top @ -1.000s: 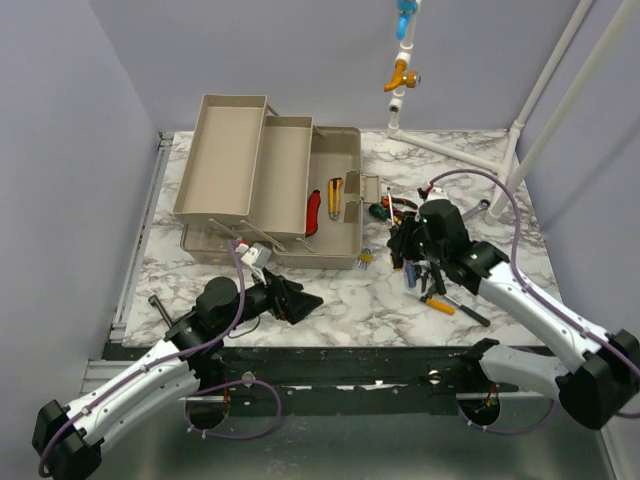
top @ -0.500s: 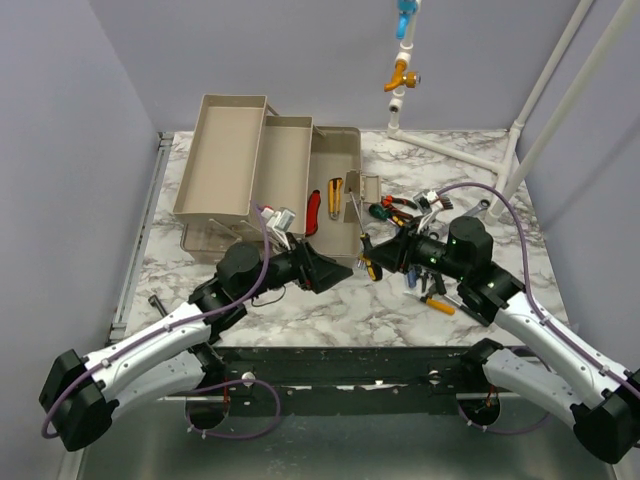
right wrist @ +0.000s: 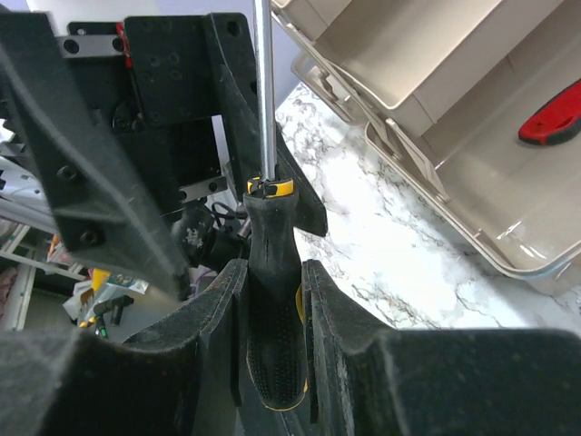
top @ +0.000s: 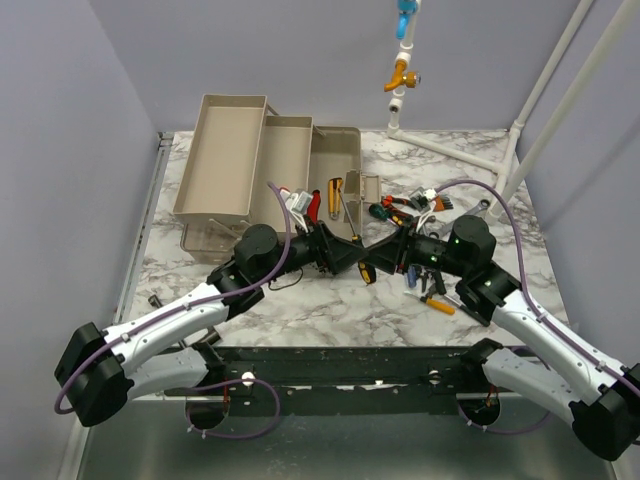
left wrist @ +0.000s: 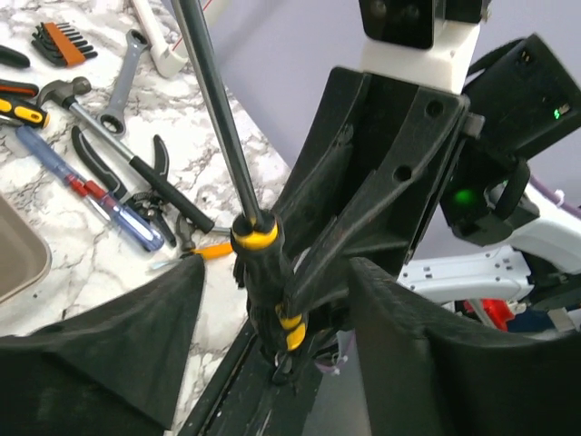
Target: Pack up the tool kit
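The open toolbox (top: 262,160) is sitting toward the worktop's (top: 300,300) back left corner. Before it, the left gripper (top: 354,257) is holding its jaws apart around a screwdriver (left wrist: 259,263) that the right gripper (right wrist: 270,272) is clamping by the handle.

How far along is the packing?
Done: the beige plastic toolbox stands open with a red-handled tool in its bottom. In hand: the right hand grips a black-and-yellow screwdriver, the open left hand either side of it. Left: a steel hammer, silver wrench and black pliers lie loose on the marble table.
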Controlling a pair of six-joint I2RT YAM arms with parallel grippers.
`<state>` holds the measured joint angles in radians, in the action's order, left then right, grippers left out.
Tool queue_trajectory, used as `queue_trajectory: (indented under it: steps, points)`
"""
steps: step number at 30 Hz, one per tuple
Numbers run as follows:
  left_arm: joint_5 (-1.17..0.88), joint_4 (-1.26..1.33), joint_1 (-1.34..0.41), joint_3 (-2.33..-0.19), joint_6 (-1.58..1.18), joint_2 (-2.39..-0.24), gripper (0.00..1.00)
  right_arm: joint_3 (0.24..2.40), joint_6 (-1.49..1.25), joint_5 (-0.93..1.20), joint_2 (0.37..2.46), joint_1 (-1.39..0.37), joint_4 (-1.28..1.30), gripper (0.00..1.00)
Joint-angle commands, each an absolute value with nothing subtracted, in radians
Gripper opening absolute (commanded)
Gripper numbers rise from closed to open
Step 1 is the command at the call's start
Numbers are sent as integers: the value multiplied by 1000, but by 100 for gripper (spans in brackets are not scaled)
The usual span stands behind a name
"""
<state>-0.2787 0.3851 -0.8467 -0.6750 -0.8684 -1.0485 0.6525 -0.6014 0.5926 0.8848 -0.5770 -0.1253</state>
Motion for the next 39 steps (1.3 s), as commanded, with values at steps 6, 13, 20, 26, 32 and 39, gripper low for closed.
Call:
queue_trajectory:
  steps: [6, 13, 20, 26, 32, 39]
  points:
    - [-213, 460, -854, -728, -873, -1124, 42, 647, -619, 665, 877, -580, -197, 1]
    - [-177, 471, -854, -746, -879, -1151, 11, 635, -611, 671, 877, -580, -200, 1]
    - [-147, 400, -853, -779, -830, -1144, 0, 651, -589, 643, 878, -579, -167, 34]
    - [36, -44, -783, -949, -654, -1041, 0, 662, -558, 483, 811, -580, -76, 74]
    - [183, -538, -596, -1269, -431, -1043, 0, 678, -512, 350, 768, -580, 28, 74]
    - [394, -882, -429, -1635, -243, -1271, 0, 771, -509, 43, 856, -580, 219, 74]
